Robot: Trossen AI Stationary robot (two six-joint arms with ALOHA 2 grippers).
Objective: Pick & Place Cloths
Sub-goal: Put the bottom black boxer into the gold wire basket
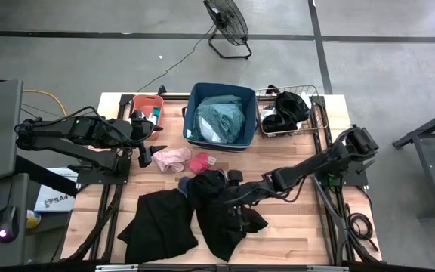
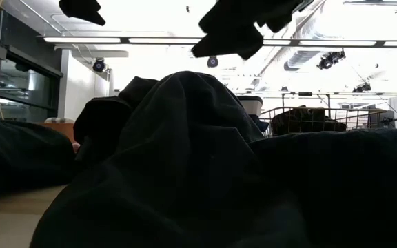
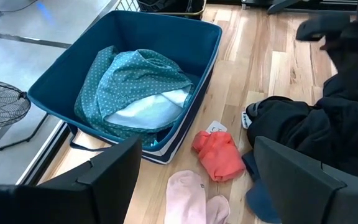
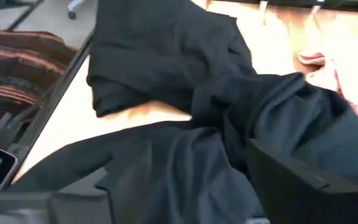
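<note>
Right tool (image 1: 236, 198) low over the middle of the pale wooden bench (image 1: 300, 234), fingers spread wide on either side of a bunched-up large black garment (image 1: 221, 208); nothing clamped between them in the right wrist view, dark fabric lying just ahead of the fingertips. Second large black cloth (image 1: 157, 223) flat near the bench's front edge, to the left of the first and touching it. Small pink fabric piece (image 1: 171, 157) and small red cloth (image 1: 200, 162) side by side just behind the black heap, a scrap of blue cloth (image 1: 183, 183) peeking out at the heap's edge. Teal-grey dotted shirt (image 3: 132, 84) bundled over something white inside the rigid navy bin (image 1: 191, 113) at the back of the bench. More black fabric (image 1: 285, 109) heaped in the wire basket (image 1: 319, 121) to the right of that bin. Orange bin (image 1: 146, 102) at the back left. Left tool (image 1: 146, 155) hovering beside the orange bin, near the pink piece, fingers apart and empty.
</note>
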